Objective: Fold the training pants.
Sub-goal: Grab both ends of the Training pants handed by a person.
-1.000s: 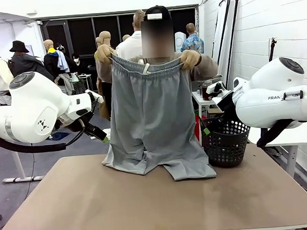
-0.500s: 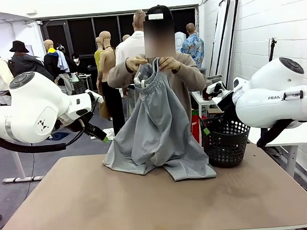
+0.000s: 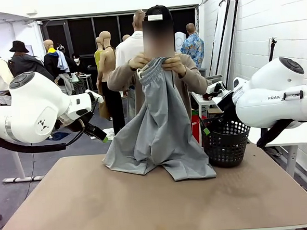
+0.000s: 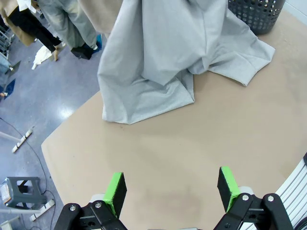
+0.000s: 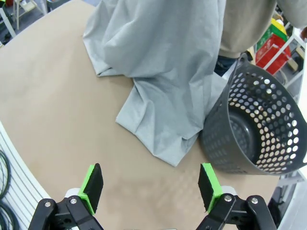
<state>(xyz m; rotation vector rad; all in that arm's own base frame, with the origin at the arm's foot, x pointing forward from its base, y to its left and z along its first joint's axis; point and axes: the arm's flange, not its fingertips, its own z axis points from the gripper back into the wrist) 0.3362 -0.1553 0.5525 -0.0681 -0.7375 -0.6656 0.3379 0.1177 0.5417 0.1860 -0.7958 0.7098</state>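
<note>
A person at the far side holds the light grey training pants up by the waistband, both hands bunched together at chest height. The pants hang folded lengthwise, with the leg ends lying crumpled on the table. They also show in the left wrist view and the right wrist view. My left gripper hovers open above bare table, well short of the leg hems. My right gripper is open too, high over the table near the leg end and the basket. In the front view both arms are drawn back at the sides.
A black mesh basket stands on the table's far right, touching the pants' leg; it looks empty in the right wrist view. The brown tabletop runs bare toward the near edge. Mannequins stand in the background.
The person has brought both hands together, folding the waistband in half lengthwise, then raised it slightly. Neither arm has moved.
</note>
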